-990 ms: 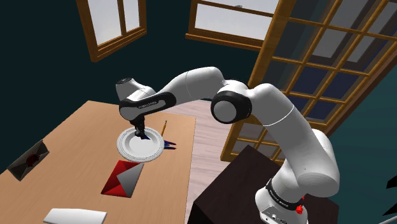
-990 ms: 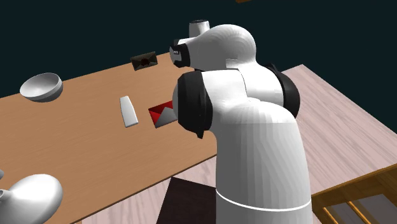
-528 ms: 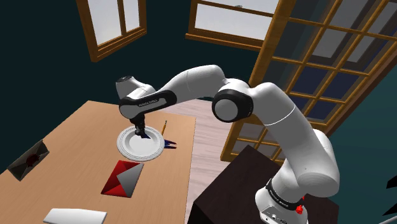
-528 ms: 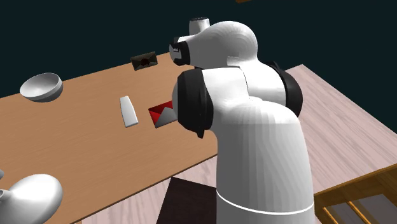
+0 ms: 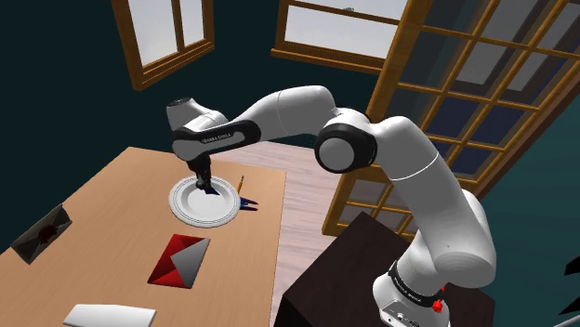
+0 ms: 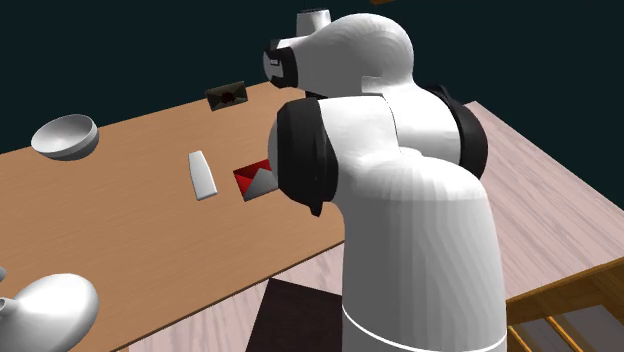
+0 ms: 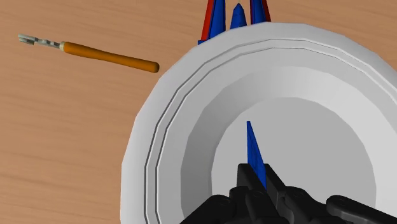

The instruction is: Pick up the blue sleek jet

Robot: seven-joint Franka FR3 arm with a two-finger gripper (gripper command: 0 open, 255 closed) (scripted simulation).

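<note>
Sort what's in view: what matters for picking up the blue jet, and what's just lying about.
Job: gripper, shut on the blue jet; white plate under the gripper.
Lying about: orange-handled tool, red-and-grey thing, pale bowl, white slab, dark card.

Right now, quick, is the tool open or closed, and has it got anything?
The tool is closed, holding the blue jet by its thin pointed end, over the white plate.
</note>
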